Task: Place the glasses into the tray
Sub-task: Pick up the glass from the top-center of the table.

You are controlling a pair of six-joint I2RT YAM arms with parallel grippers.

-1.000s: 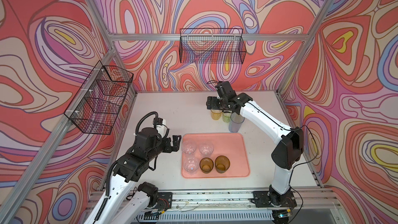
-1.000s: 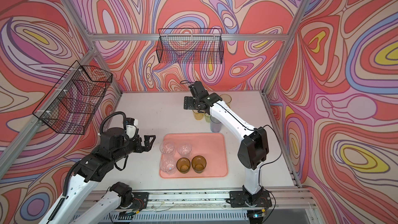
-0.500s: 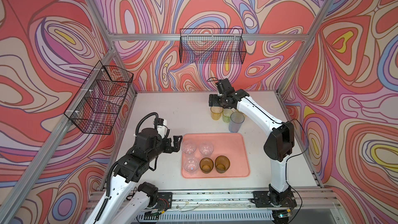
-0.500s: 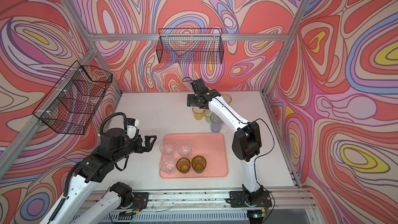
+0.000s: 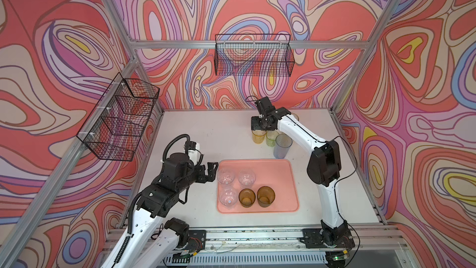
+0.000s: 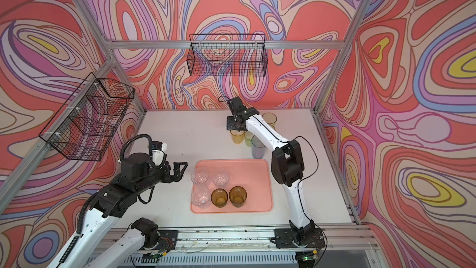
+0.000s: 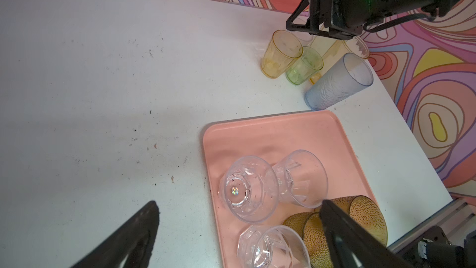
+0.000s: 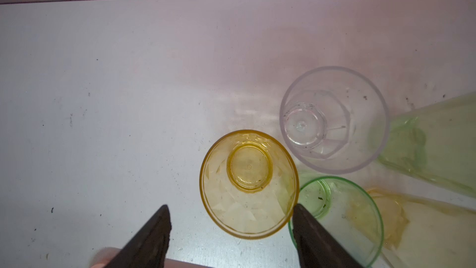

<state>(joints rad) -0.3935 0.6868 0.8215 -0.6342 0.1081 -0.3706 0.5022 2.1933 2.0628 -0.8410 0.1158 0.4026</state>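
Since the earlier frame the right arm has stretched further toward the back wall, carrying the right gripper [image 5: 260,125] over the yellow glass [image 8: 248,184]. Its jaws are apart, with one tip at the rim. That glass stands upright on the worktop [image 5: 206,135], upper centre in both top views, beside the green glass [image 5: 271,137] and the blue-grey glass [image 5: 282,145]. Three clear glasses [image 5: 226,176] and two amber glasses [image 5: 266,196] sit in the tray [image 5: 283,176]. The left gripper [image 5: 211,172], spread wide, hovers unchanged just left of the tray.

You see a matt pink tray [image 7: 270,132] and a matt white, scuffed table [image 7: 103,73]. The amber tumblers [image 7: 360,210] show a dimpled surface; the blue-grey tumbler [image 7: 337,83] looks frosted and rippled
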